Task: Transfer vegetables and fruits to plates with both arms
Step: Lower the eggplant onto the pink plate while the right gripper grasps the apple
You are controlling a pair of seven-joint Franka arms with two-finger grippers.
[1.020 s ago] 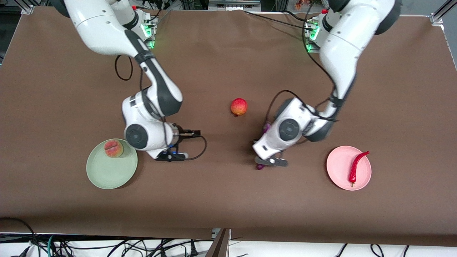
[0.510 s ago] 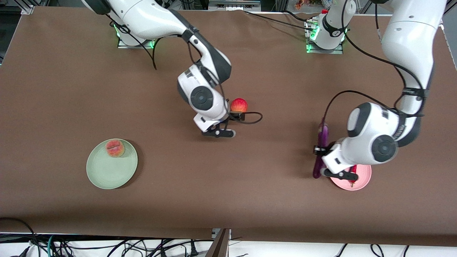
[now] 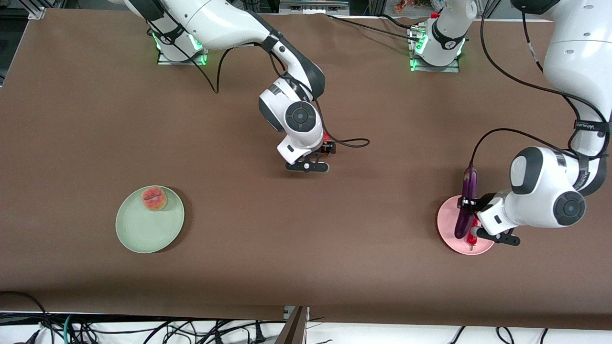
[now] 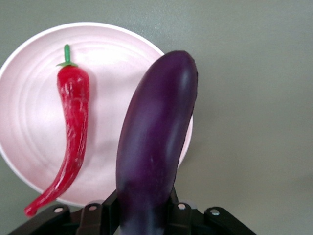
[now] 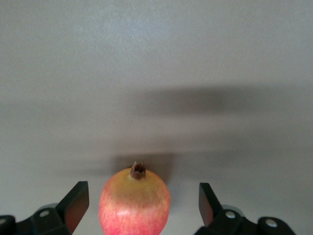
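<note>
My left gripper [image 3: 467,204] is shut on the purple eggplant [image 3: 464,205] and holds it over the pink plate [image 3: 447,224]. In the left wrist view the eggplant [image 4: 156,142] sticks out from the gripper [image 4: 145,208] above the plate's [image 4: 29,98] edge, beside the red chili [image 4: 72,127] lying on the plate. My right gripper [image 3: 325,148] is open and low around the red-and-yellow fruit [image 5: 135,203] on the table, one finger [image 5: 78,203] on each side, apart from it. The peach [image 3: 153,198] lies on the green plate [image 3: 143,229].
The arm bases [image 3: 181,48] [image 3: 435,48] stand along the table edge farthest from the front camera. A black cable [image 3: 354,142] loops off the right wrist. Brown table [image 3: 296,239] lies between the two plates.
My left gripper has carried the eggplant from the table's middle to over the pink plate. My right gripper has moved from beside the green plate to around the red-and-yellow fruit.
</note>
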